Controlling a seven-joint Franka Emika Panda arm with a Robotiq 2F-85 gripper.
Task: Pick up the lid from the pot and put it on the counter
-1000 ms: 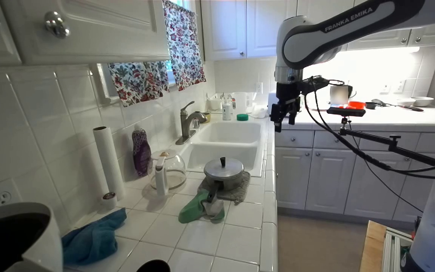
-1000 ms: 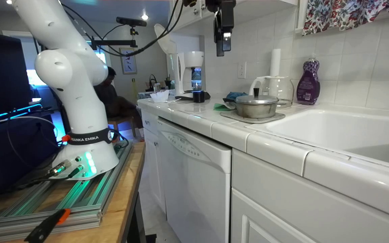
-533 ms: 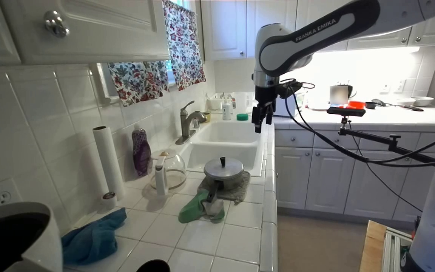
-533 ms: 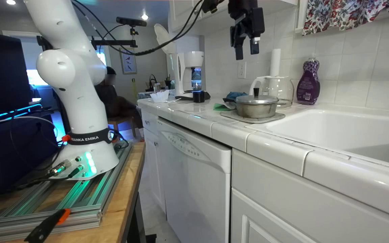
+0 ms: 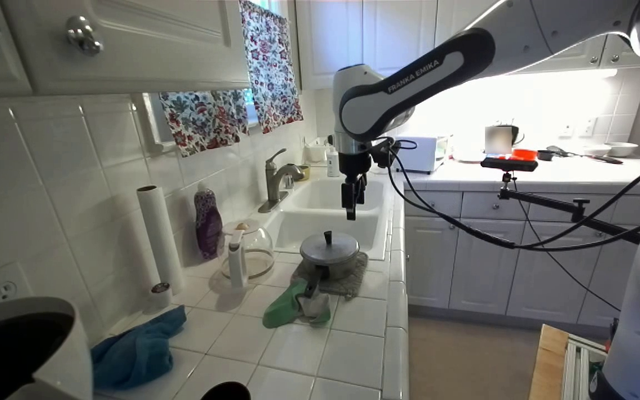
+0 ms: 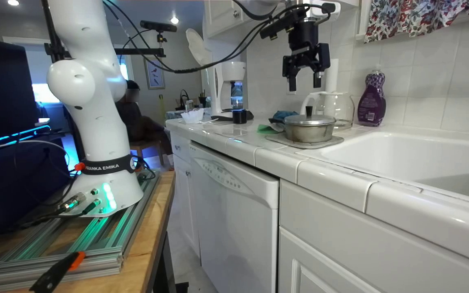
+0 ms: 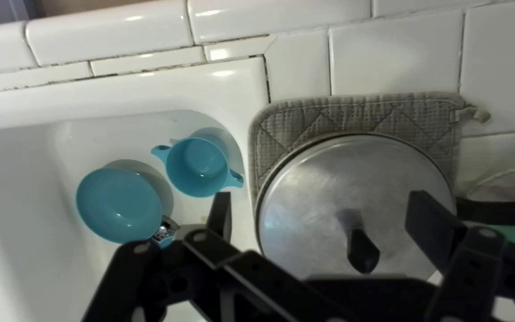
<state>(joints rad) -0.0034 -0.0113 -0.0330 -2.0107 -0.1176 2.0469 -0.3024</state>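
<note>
Tiled counter [image 5: 295,349] bears a round pot [image 6: 308,133] under seemingly aluminium lid [image 7: 338,188].

A home kitchen is indicated by a glossy white double-basin sink [image 5: 320,210] set into a white square-tiled counter [image 5: 295,350]. Above the sink, white floral-print fabric curtains [image 5: 273,66] are hung; below and to one side of it, a boxy white dishwasher [image 6: 234,219] is fitted.

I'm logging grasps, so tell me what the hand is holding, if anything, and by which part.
Nothing is held: the hand is open, and the lid sits on the pot, its knob untouched.
</note>
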